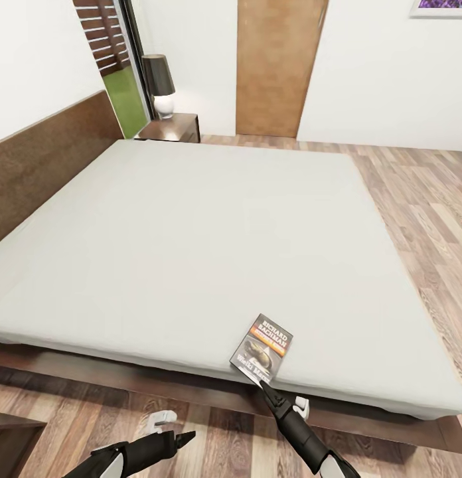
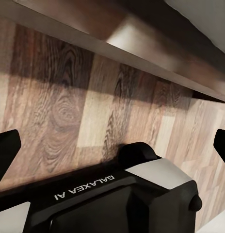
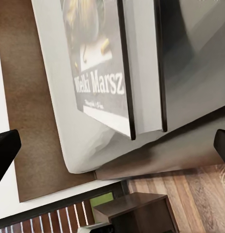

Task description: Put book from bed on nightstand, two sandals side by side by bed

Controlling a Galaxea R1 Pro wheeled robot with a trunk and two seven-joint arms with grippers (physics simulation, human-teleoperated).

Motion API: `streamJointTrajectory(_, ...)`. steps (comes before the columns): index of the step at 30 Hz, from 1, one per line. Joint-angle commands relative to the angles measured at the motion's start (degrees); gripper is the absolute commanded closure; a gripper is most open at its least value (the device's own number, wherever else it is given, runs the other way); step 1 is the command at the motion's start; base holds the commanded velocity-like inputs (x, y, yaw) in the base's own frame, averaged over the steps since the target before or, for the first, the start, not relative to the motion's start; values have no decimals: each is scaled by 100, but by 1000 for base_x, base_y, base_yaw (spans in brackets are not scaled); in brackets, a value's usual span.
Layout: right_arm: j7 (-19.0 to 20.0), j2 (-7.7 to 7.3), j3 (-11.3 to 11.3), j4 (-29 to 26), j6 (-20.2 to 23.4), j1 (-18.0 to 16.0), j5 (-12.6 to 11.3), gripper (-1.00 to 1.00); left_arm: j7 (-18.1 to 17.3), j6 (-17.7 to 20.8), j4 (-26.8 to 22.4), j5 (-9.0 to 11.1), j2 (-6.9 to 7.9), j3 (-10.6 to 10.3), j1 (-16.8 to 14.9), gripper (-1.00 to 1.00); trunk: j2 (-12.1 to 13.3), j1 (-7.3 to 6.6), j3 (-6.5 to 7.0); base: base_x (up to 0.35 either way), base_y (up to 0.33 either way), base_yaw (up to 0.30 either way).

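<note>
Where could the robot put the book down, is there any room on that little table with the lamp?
The nightstand top has a bare strip in front of the lamp, towards the bed. Most of the mattress is bare too, from the headboard across to the far edge. It's crowded only where the right claw meets the book.

Book point(image 1: 261, 346) on bed's point(image 1: 191, 239) near edge; nightstand point(image 1: 172, 126) beyond.
</note>
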Motion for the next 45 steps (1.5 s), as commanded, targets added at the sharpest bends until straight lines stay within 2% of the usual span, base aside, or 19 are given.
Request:
streamJointTrajectory(1,21,6,-31,0,56,-3,-10,-100,-25,59,-2,31,0,21,-1,-100,-2,0,-3,0,0,0)
streamJointTrajectory(45,22,6,-31,-4,67,-3,-10,-100,-23,56,-2,31,0,17,-1,-100,-2,0,-3,14,0,0)
